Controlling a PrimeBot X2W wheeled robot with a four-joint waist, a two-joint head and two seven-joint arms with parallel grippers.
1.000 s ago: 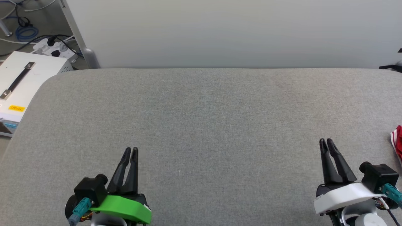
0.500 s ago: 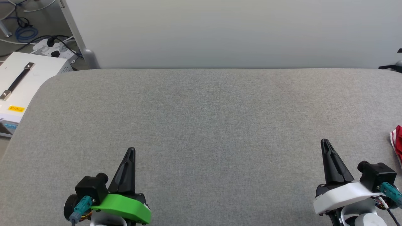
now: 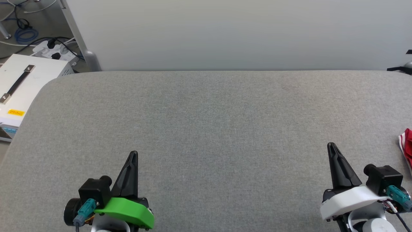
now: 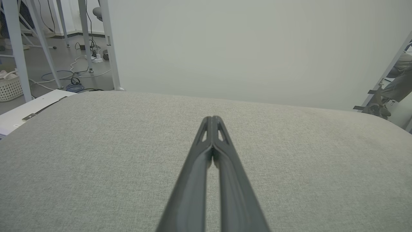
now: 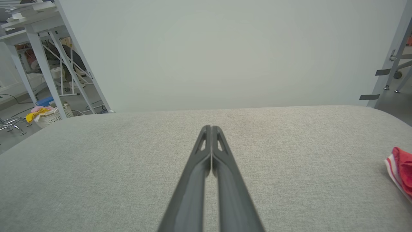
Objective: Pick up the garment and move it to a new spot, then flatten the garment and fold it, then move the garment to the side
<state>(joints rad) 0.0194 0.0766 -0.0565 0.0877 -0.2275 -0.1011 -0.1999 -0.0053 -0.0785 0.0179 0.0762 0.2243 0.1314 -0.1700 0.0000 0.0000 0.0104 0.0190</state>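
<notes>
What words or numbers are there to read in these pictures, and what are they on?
No text can be read.
On the white box, the yellow sticker: dark print, too small and blurred to read.
The garment: a red and white-striped edge is in view, with no lettering on it.

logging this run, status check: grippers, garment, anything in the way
Left gripper shut, empty. Right gripper shut, empty. Red garment on table, far right, untouched. Path looks unobstructed.
</notes>
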